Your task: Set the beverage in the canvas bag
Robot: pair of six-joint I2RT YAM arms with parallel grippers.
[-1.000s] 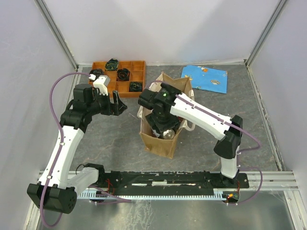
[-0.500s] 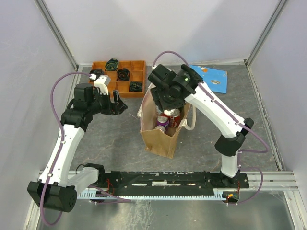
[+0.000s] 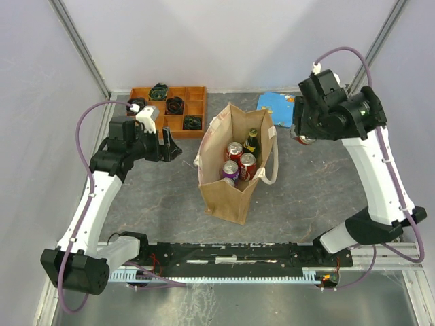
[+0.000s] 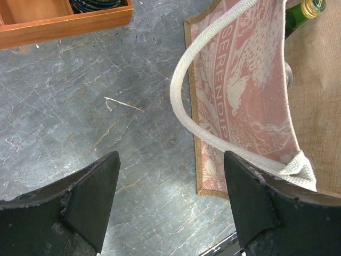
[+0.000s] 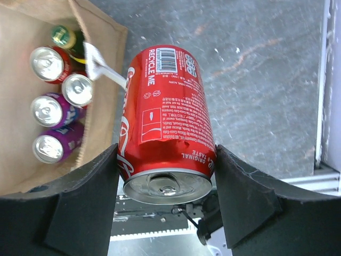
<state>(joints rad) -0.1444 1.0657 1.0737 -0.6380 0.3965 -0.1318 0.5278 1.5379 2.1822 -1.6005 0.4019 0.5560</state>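
The canvas bag (image 3: 230, 197) stands open in the middle of the table. It holds red cans (image 3: 247, 163), purple cans (image 3: 230, 170) and a green bottle (image 3: 252, 140). My right gripper (image 3: 304, 134) is raised to the right of the bag, over the table. It is shut on a red cola can (image 5: 168, 122), held by its sides between the fingers (image 5: 88, 197). The bag's open mouth (image 5: 101, 64) lies to the left of the can in the right wrist view. My left gripper (image 3: 170, 151) is open and empty just left of the bag (image 4: 240, 96), near its white handle (image 4: 184, 69).
An orange compartment tray (image 3: 198, 90) with dark objects sits at the back left; its edge shows in the left wrist view (image 4: 64, 26). A blue cloth (image 3: 282, 107) lies at the back right. A black rail (image 3: 238, 252) runs along the near edge. Walls close in on both sides.
My right gripper rose out of the bag's mouth and swung to the right of the bag, holding the red cola can. The left arm has barely moved.
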